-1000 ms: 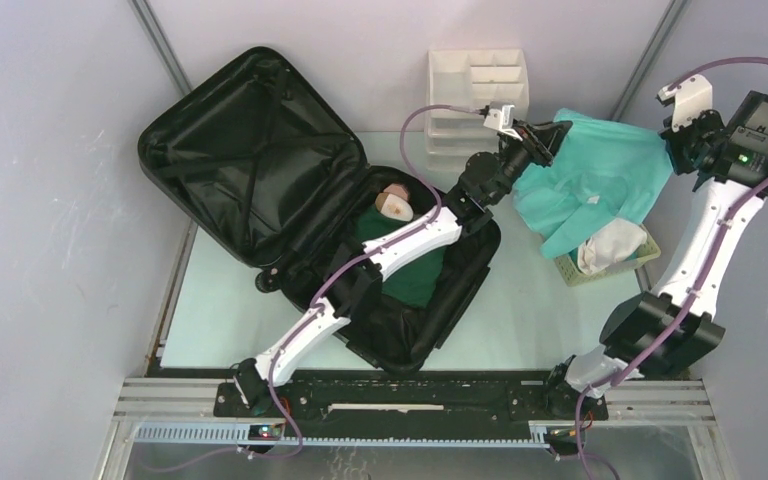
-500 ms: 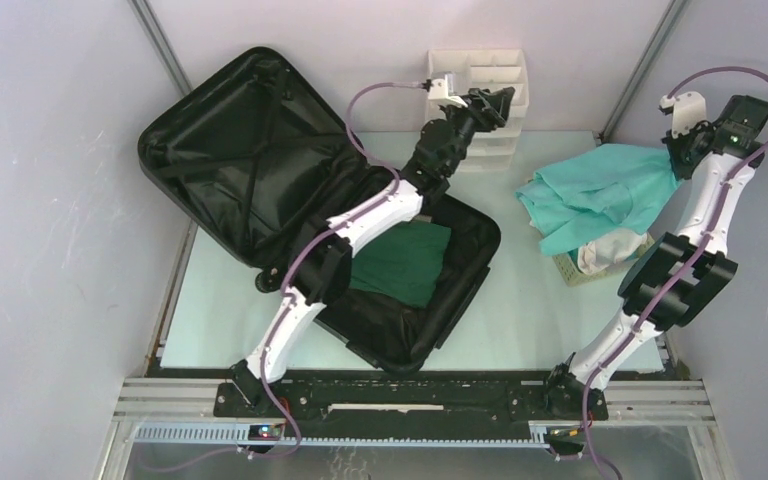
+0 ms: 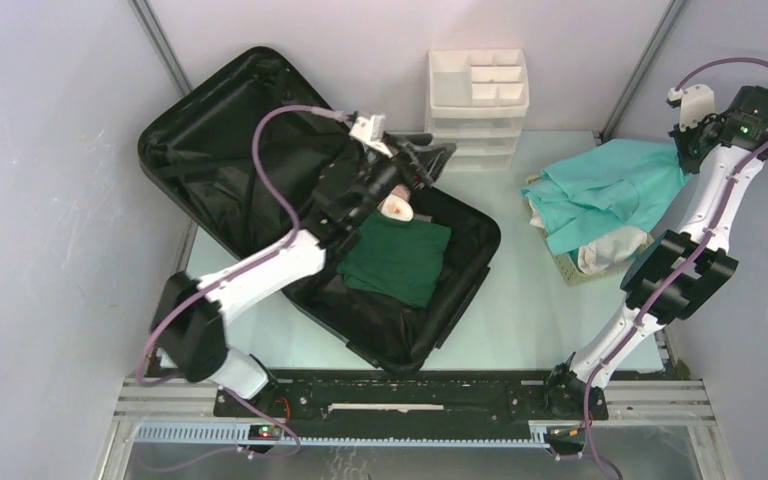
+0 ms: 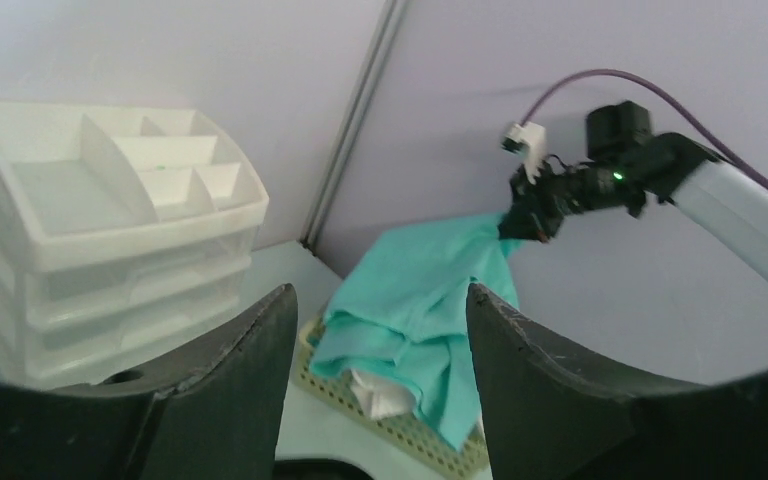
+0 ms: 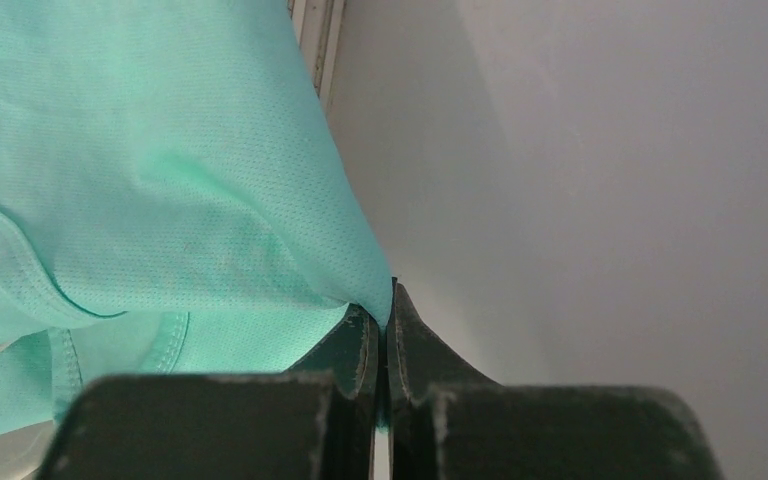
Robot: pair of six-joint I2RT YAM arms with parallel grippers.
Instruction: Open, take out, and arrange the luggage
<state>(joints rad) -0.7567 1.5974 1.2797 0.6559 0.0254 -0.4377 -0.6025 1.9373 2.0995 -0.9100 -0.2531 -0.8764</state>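
The black luggage (image 3: 250,170) lies splayed open, lid toward the back-left corner, bare table (image 3: 530,300) on its right; the left gripper (image 3: 432,160) gapes empty, the right gripper (image 5: 382,330) pinches a teal shirt (image 3: 600,190).

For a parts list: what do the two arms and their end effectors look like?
Both the left arm and right arm have white link shells, black joint housings and a purple cable running to a white plug block. A green light glows on the right wrist. The left end effector and right end effector have broad matte-black fingers.
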